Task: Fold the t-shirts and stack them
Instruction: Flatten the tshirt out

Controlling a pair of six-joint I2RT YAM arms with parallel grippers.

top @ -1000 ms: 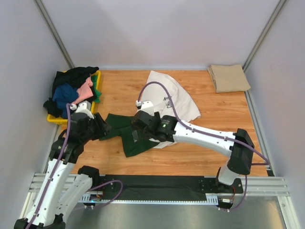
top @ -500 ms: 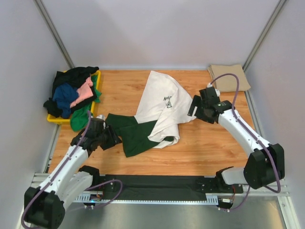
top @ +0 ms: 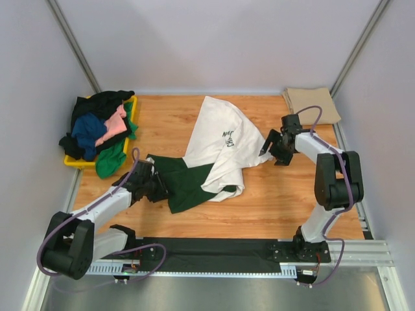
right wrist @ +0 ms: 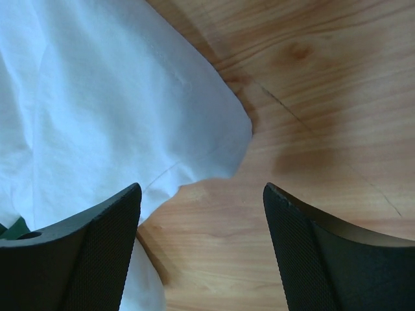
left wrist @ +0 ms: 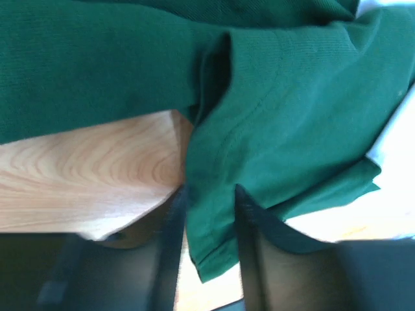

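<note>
The cream t-shirt (top: 220, 139) with dark green sleeves (top: 188, 184) and black print lies crumpled mid-table. My left gripper (top: 162, 190) lies low at its left side, closing on the green sleeve; in the left wrist view (left wrist: 209, 240) green cloth (left wrist: 285, 116) runs between the two fingers. My right gripper (top: 269, 150) is open at the shirt's right corner; in the right wrist view (right wrist: 201, 194) the cream corner (right wrist: 130, 97) lies just ahead of the wide jaws, not held. A folded tan t-shirt (top: 312, 105) lies at the back right.
A yellow tray (top: 76, 161) at the left edge holds a heap of black, blue, pink and green shirts (top: 100, 123), some hanging over its rim. Grey walls close the back and both sides. Bare wood (right wrist: 311, 97) lies right of the cream shirt.
My right arm swung from over the shirt's middle to its right corner, uncovering the shirt. My left arm stretched out low along the table and moved right onto the green sleeve.
</note>
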